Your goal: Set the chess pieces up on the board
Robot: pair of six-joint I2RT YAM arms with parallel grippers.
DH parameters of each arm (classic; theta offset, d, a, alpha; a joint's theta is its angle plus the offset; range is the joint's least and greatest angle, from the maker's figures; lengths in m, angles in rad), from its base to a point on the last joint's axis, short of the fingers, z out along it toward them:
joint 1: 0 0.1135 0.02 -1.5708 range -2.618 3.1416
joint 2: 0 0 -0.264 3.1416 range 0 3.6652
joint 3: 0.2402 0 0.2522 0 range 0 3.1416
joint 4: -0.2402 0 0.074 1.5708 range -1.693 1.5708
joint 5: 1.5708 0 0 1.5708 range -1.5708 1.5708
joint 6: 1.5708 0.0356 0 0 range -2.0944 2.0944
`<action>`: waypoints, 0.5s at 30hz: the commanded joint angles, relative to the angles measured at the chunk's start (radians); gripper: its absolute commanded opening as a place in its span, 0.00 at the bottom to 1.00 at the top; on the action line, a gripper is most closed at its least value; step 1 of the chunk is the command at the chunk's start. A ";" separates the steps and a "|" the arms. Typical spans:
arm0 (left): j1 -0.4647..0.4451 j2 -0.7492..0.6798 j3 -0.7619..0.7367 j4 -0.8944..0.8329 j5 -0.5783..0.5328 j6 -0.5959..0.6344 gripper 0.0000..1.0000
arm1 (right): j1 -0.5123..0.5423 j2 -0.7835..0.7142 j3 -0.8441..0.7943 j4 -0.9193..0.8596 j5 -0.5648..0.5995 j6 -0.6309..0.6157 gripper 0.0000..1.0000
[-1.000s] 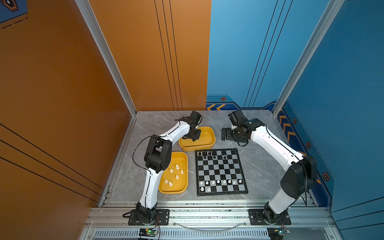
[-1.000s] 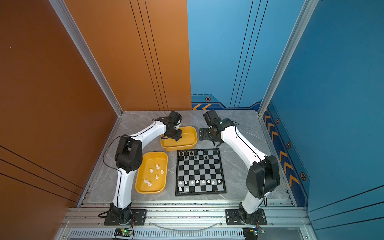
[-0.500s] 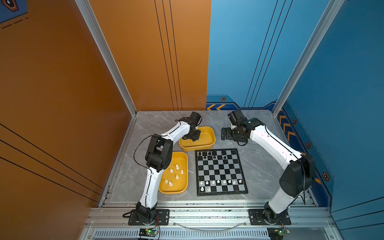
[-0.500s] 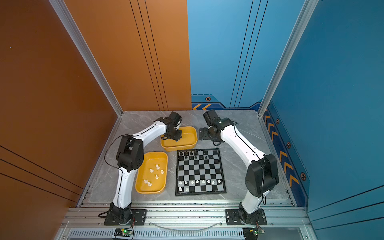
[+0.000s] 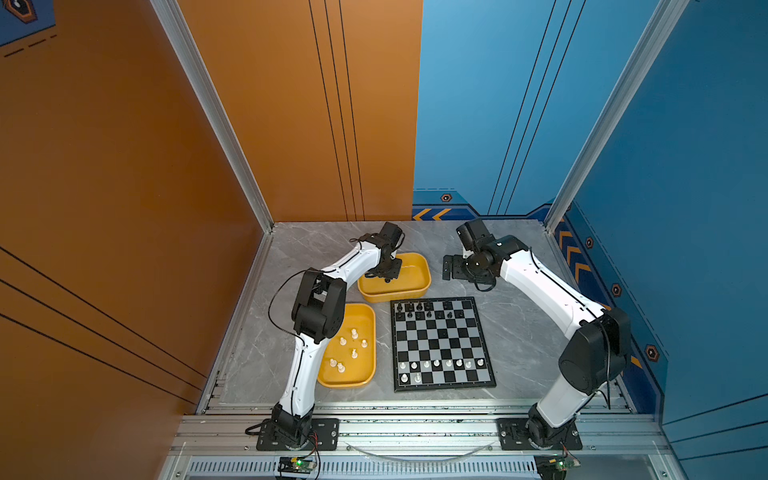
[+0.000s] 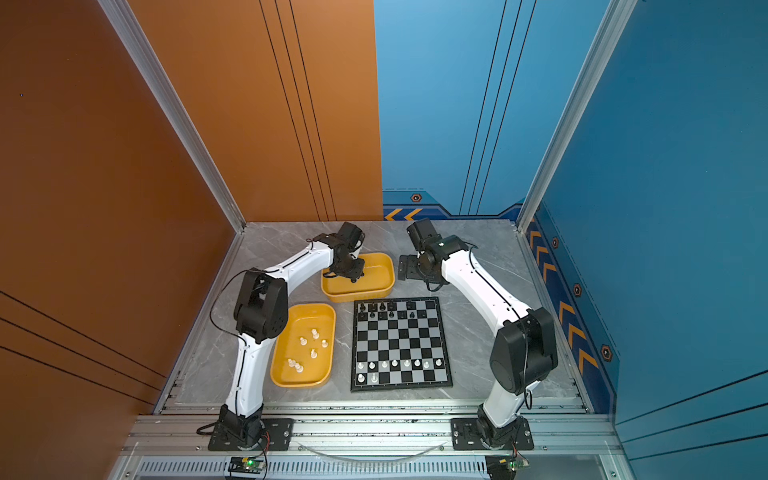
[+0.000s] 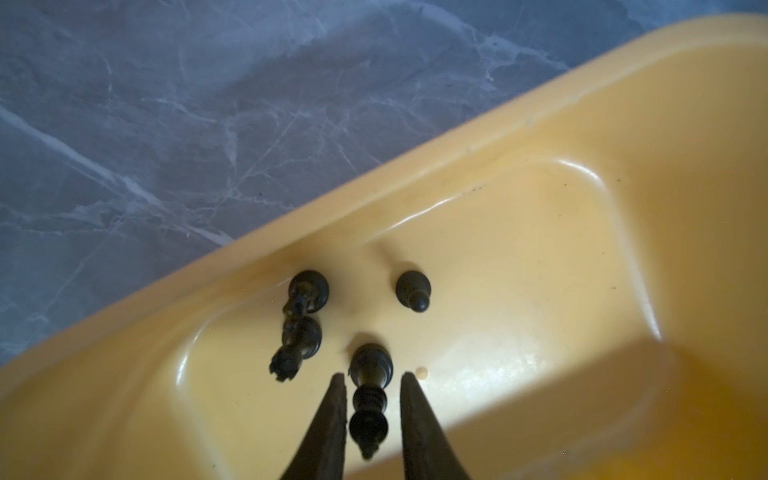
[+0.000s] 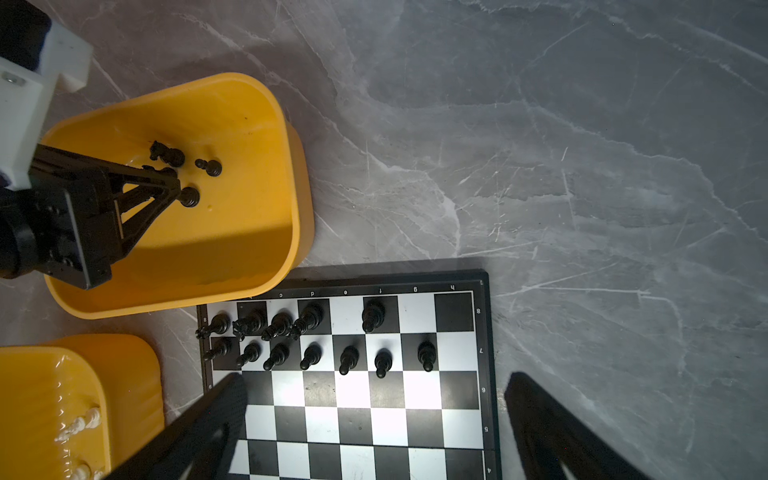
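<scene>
My left gripper (image 7: 372, 375) reaches down into the far yellow tray (image 7: 540, 249). Its jaws stand narrowly open on either side of an upright black piece (image 7: 370, 399), with a slim gap showing on one side. Three more black pieces (image 7: 305, 316) stand close by in that tray. In both top views the board (image 5: 441, 345) (image 6: 401, 345) carries black pieces (image 5: 419, 309) on its two far rows and white pieces (image 5: 436, 365) on its near rows. My right gripper (image 8: 376, 376) hovers wide open and empty above the board's far edge (image 8: 353, 424).
A second yellow tray (image 5: 361, 374) left of the board holds several loose white pieces (image 5: 353, 345). The far tray (image 5: 415, 286) touches the board's far left corner. Orange and blue walls close in the grey marble table (image 5: 519, 353) on three sides.
The left gripper's jaws have narrowed a little around the black piece in the far tray. The right arm has stayed where it was.
</scene>
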 commanded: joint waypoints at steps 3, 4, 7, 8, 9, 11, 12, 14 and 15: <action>0.005 0.016 0.025 -0.030 0.000 0.013 0.20 | -0.004 0.001 0.015 -0.035 0.008 0.009 1.00; 0.004 0.015 0.026 -0.030 0.000 0.013 0.18 | -0.004 -0.001 0.015 -0.035 0.008 0.008 1.00; 0.005 0.013 0.026 -0.030 0.001 0.013 0.14 | -0.004 -0.006 0.014 -0.035 0.009 0.010 1.00; 0.005 0.011 0.024 -0.032 0.002 0.012 0.12 | -0.004 -0.009 0.014 -0.036 0.010 0.010 1.00; 0.004 0.009 0.021 -0.032 0.003 0.013 0.11 | -0.004 -0.012 0.013 -0.035 0.011 0.010 1.00; 0.005 0.001 0.017 -0.033 0.003 0.012 0.09 | -0.004 -0.016 0.009 -0.035 0.012 0.012 1.00; 0.004 -0.004 0.012 -0.033 0.003 0.012 0.07 | -0.004 -0.018 0.008 -0.034 0.014 0.013 1.00; 0.004 -0.015 0.007 -0.035 0.006 0.011 0.05 | -0.003 -0.025 0.003 -0.033 0.014 0.016 1.00; 0.003 -0.024 0.007 -0.037 0.011 0.010 0.05 | -0.002 -0.029 0.001 -0.034 0.014 0.018 1.00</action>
